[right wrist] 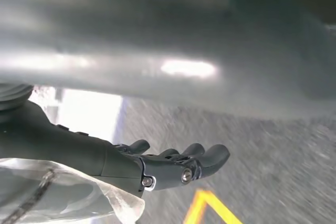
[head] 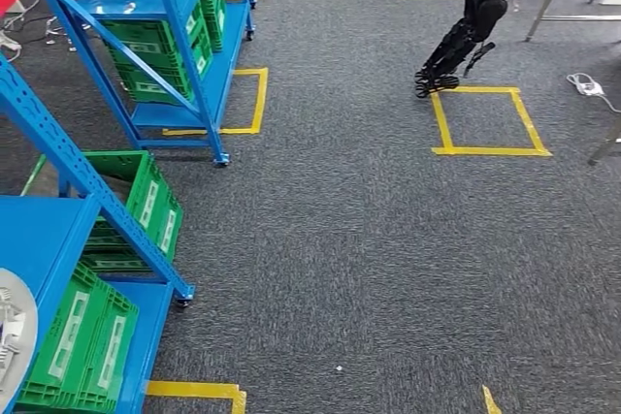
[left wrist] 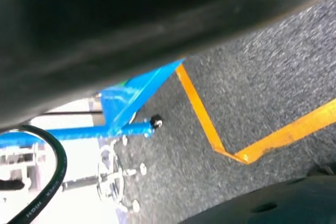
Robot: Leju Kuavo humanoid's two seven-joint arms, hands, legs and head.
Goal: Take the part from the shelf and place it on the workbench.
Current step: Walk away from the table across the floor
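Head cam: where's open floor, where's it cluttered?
Open: grey carpet between the blue shelves and the yellow taped square, running toward the camera. Crowded: the left side, shelves packed with green crates; another robot's legs stand at the square's far corner.

- Open grey carpeted floor [head: 351,239] is seen centre and right.
- The left side is blocked by blue metal shelving racks [head: 168,36] loaded with green plastic crates [head: 87,346].
- A black legged robot [head: 473,16] is seen far right.

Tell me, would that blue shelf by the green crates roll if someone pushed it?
Probably. The shelf stands on a small caster at its foot, so a shove might roll it on the carpet. The stacked crates on its bottom deck likely add weight, making it slow to start.
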